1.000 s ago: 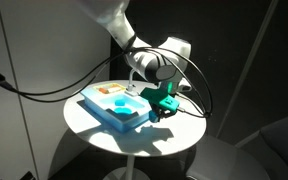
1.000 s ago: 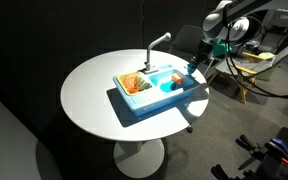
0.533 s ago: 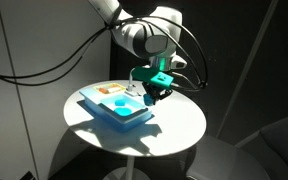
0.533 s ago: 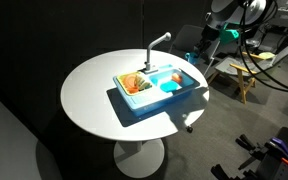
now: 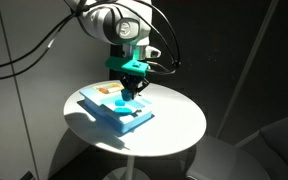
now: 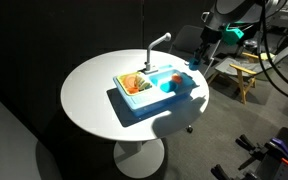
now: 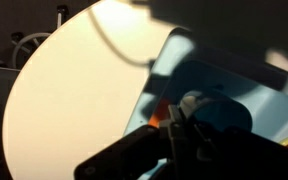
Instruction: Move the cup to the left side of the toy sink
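While the round white counter (image 6: 84,95) carries the toy sink (image 6: 134,106) near its middle, no cup stands on any bare part of it in either exterior view. The sink lies flat, with its faucet (image 6: 156,42) at the far edge and an orange patch in one compartment. Above it hangs the arm, its pincer (image 5: 132,93) raised clear of the sink. The wrist view looks down past dark fingers onto the sink (image 7: 269,95).

The pincer is closed tight. In an exterior view a small blue speck at its tips looks to be the cup (image 6: 193,63), clamped and off the counter, though it is too small to be sure.

By that reading the pick-up is done and the carry is under way. What is left is to cross to the sink's left side, lower the cup onto bare counter there, and let go.
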`<state>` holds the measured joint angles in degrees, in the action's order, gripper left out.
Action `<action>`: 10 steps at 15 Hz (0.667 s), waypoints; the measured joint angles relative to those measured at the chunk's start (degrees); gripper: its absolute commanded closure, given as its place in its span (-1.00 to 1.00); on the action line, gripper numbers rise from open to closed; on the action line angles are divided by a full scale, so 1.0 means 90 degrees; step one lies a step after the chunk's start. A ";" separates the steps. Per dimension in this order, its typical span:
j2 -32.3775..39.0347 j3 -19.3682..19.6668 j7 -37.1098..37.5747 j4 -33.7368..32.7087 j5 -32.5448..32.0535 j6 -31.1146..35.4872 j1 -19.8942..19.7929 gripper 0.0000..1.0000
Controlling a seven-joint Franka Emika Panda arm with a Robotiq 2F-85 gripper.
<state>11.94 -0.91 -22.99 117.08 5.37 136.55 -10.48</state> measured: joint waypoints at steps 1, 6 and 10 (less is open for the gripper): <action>-0.0118 -0.0002 0.0057 0.0137 -0.0151 -0.0033 0.0144 0.97; -0.0586 -0.0051 0.0452 0.0618 -0.0851 -0.0260 0.0850 0.97; -0.0739 -0.0203 0.0619 0.0764 -0.1055 -0.0446 0.1286 0.97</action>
<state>5.29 -2.73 -17.41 123.96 -4.12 132.53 1.10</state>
